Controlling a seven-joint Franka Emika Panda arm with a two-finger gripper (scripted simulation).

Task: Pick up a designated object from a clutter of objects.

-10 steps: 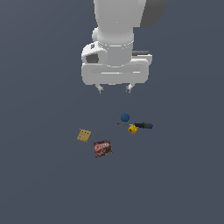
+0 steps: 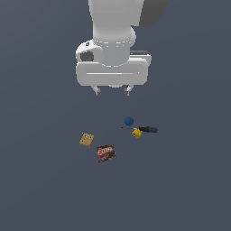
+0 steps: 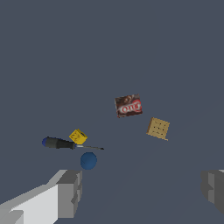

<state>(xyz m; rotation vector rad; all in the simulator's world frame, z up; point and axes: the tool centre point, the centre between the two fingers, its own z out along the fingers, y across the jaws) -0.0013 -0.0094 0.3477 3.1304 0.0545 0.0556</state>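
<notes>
- The pincer (image 2: 112, 90) is held high above the bench (image 2: 40, 194), spread wide with nothing between its fingers (image 3: 69, 192).
- The ball (image 2: 129, 121) is found on the bench near its middle; no bench edge or corner is shown in either view.
- The block (image 2: 136, 133) and the tool (image 2: 148, 129) lie just beside the ball; contact cannot be judged.
- The waffle (image 2: 86, 139) and the packet (image 2: 106, 153) lie well apart from the ball.
- The step in hand is judged to be alignment over the ball.
- It is advised that the pincer be centred on the ball before descent, with the fingers turned so that neither lands on block or tool.
- A round ball is expected to roll if nudged; closure at its widest girth is recommended.
</notes>
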